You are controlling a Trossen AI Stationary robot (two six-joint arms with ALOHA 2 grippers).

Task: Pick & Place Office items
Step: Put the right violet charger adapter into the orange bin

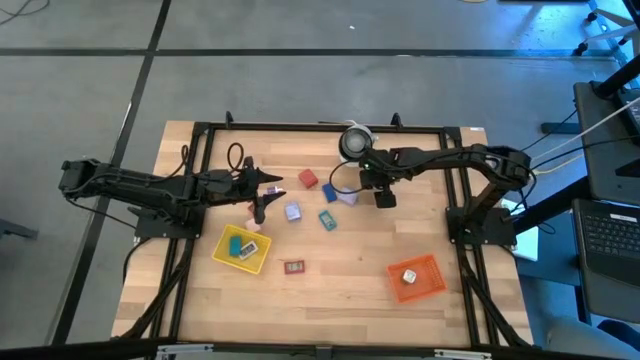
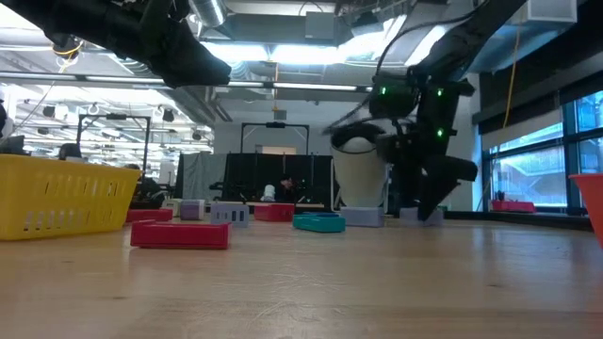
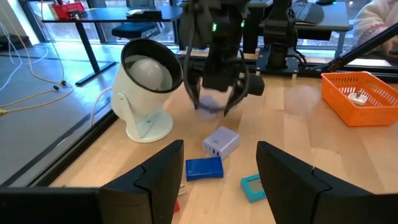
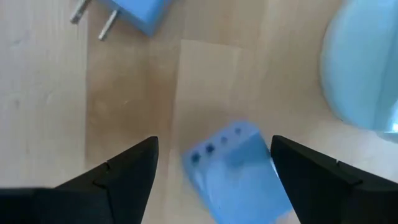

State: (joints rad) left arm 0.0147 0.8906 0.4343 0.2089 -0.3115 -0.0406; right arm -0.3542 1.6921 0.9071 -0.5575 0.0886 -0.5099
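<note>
Right gripper (image 4: 211, 165) open, lavender block (image 4: 239, 168) unlabelled

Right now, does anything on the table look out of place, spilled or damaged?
Nothing looks spilled or broken. The small items lie scattered loose on the table, mostly outside the yellow tray and orange tray. The open right gripper hovers over a lavender block lying askew; the open left gripper waits nearby.

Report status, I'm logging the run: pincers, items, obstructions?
Right pincer open above lavender block. Left pincer open, empty. White device close beside.
</note>
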